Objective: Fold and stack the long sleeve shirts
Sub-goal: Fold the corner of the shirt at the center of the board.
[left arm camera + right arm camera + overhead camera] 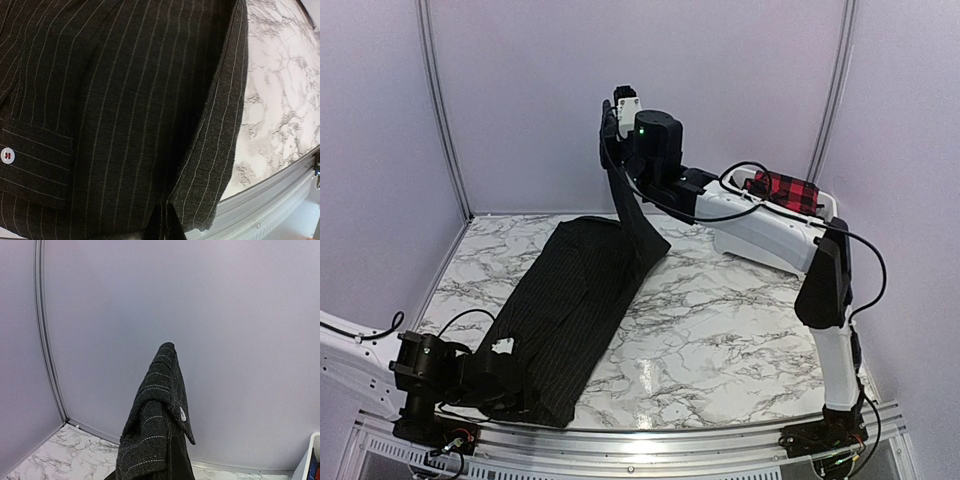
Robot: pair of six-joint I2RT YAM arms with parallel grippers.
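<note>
A black pinstriped long sleeve shirt (570, 300) stretches diagonally across the marble table, from the near left edge up to the back centre. My left gripper (515, 368) is low at the near left edge, shut on the shirt's near end; in the left wrist view its dark fingertips (167, 222) pinch the cloth beside a white button (7, 155). My right gripper (620, 115) is raised high at the back, shut on the cuff end of one sleeve, which hangs from it in a narrow strip. In the right wrist view the bunched cloth (160, 425) covers the fingers. A red-and-black plaid shirt (788, 190) lies at the back right.
The plaid garment rests in a white bin (828, 208) at the back right corner; the bin's edge (306, 460) shows in the right wrist view. Pale walls enclose the marble table (720, 320). A metal rail (650, 440) runs along the near edge.
</note>
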